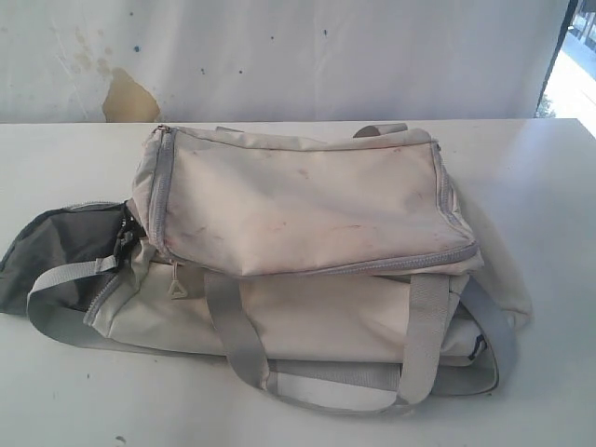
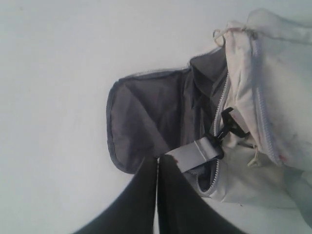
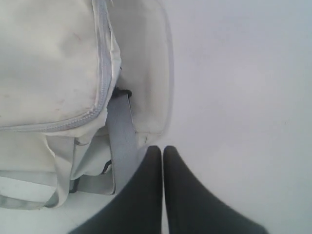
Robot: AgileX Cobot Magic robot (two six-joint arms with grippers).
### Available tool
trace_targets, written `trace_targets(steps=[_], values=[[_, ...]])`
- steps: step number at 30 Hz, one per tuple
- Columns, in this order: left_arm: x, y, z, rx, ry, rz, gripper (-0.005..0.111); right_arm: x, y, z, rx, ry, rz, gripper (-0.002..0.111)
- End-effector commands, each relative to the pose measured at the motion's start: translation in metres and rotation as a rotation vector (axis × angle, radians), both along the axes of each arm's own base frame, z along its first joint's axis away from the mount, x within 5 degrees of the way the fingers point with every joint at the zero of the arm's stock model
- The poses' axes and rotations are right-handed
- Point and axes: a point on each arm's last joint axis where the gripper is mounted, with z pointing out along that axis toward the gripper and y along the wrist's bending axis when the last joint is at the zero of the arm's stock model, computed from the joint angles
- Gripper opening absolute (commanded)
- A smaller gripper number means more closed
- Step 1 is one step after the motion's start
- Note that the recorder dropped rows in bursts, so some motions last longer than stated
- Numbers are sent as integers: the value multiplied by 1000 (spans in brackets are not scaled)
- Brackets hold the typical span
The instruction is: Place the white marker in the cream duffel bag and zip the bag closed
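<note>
The cream duffel bag (image 1: 307, 242) lies across the middle of the white table (image 1: 549, 186), its top panel stained pink. The zipper at its left end stands open, and a dark grey lined flap (image 1: 56, 247) spills out onto the table. In the left wrist view my left gripper (image 2: 158, 158) is shut and empty, hovering over that grey flap (image 2: 146, 117) beside the grey strap and black clip (image 2: 229, 126). My right gripper (image 3: 162, 147) is shut and empty high above the table at the bag's other end (image 3: 146, 73). The white marker is out of view. Neither arm shows in the exterior view.
Grey carry handles (image 1: 410, 372) and a shoulder strap (image 1: 56, 307) trail off the bag toward the table's front edge. A stained white backdrop (image 1: 279, 56) stands behind the table. Bare tabletop lies to the right of the bag (image 3: 243, 97).
</note>
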Motion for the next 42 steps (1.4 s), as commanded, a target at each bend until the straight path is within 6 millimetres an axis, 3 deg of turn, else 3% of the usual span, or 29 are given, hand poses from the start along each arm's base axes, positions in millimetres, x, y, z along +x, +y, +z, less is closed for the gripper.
trace_targets(steps=[1, 8, 15, 19, 33, 37, 42], values=[[-46, 3, 27, -3, -152, 2, 0, -46, -1, 32, -20, -164, 10, 0], [-132, 7, 64, -18, -428, 3, 0, -125, 1, 66, -65, -423, 42, 0], [-217, 12, 89, -33, -707, 4, 0, -196, 2, 77, -60, -641, 30, 0], [-260, 14, 94, -40, -831, 4, 0, -233, 3, 77, -64, -748, 27, 0], [-361, 22, 63, -29, -1072, 29, 0, -345, 1, 50, -112, -1079, -10, 0], [-380, 23, 52, -35, -1101, 31, 0, -365, -3, 39, -155, -1123, -51, 0], [-398, 24, 41, -38, -1151, 35, 0, -368, -8, 37, -186, -1091, -79, 0]])
